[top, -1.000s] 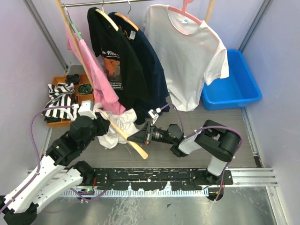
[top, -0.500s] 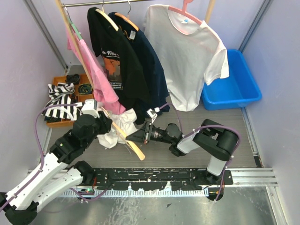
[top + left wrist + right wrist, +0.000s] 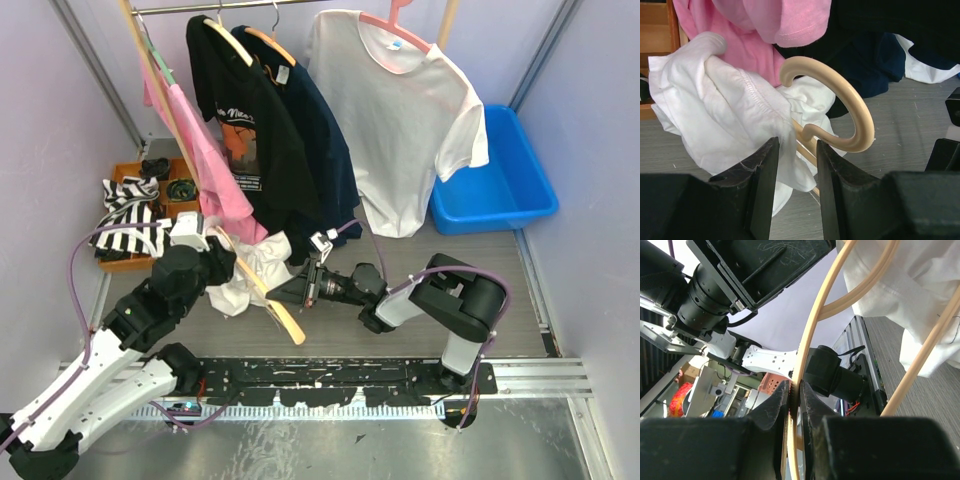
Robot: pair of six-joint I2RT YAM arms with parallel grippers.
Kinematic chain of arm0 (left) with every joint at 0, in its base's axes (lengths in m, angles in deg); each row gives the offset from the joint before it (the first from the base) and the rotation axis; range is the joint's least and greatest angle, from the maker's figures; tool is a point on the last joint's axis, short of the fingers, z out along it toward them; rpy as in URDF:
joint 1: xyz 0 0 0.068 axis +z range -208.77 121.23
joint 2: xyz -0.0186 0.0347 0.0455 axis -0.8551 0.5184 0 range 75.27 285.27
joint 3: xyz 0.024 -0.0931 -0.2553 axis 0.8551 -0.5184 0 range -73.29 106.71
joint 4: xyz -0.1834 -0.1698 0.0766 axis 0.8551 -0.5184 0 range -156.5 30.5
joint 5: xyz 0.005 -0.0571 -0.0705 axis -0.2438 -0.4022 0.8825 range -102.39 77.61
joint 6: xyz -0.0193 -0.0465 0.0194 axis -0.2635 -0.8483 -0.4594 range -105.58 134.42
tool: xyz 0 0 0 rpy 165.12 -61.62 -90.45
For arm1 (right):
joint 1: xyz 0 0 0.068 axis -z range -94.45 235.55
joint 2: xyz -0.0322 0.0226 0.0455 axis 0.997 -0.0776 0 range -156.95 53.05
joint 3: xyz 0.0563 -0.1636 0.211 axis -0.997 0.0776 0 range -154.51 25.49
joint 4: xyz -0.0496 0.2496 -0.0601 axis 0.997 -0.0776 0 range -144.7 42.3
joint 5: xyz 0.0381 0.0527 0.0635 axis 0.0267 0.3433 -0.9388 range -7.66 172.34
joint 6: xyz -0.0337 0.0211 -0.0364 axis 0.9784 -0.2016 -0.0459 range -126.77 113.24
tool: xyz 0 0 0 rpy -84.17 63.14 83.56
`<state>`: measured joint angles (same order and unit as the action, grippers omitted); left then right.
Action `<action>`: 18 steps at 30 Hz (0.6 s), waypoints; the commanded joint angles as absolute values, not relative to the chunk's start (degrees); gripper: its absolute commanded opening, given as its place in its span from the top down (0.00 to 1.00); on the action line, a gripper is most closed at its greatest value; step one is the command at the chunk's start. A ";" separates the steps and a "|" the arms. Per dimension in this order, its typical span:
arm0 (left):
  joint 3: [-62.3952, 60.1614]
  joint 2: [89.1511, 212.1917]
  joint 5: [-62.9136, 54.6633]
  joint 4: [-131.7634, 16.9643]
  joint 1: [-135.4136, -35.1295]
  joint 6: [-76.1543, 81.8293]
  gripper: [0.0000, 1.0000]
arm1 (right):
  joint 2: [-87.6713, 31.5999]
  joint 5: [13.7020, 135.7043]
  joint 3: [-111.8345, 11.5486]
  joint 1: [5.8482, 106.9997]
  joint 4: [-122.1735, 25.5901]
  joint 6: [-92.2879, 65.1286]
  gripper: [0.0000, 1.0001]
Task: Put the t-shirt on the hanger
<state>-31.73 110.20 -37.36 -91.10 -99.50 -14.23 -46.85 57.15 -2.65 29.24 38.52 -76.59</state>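
Note:
The white t-shirt (image 3: 255,265) hangs bunched over the upper end of the light wood hanger (image 3: 282,312), which slants down toward the near edge. In the left wrist view the shirt (image 3: 725,115) sits left of the hanger's cream hook (image 3: 850,100). My left gripper (image 3: 222,262) is right at the shirt. Its jaws (image 3: 796,145) stand partly apart, with a flap of shirt and the hanger's neck just past the tips. My right gripper (image 3: 300,290) is shut on a thin hanger arm (image 3: 812,335), clamped between its jaws (image 3: 796,387).
A rail at the back carries a pink t-shirt (image 3: 205,160), two dark t-shirts (image 3: 265,130) and a white t-shirt on a pink hanger (image 3: 400,110). A blue bin (image 3: 500,180) stands at the right. An orange tray (image 3: 115,262) with striped cloth stands at the left.
The hanger's lower end and my right gripper have shifted slightly left. My left gripper has opened a little wider.

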 commanded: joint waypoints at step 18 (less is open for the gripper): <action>-36.90 111.51 -35.82 -75.00 -99.64 -10.70 0.56 | -47.76 53.07 -6.96 27.47 49.44 -75.95 0.99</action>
<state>-35.29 111.78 -37.29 -81.72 -99.55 -11.63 -48.25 55.95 -4.88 28.49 38.52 -77.02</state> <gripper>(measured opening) 0.434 0.169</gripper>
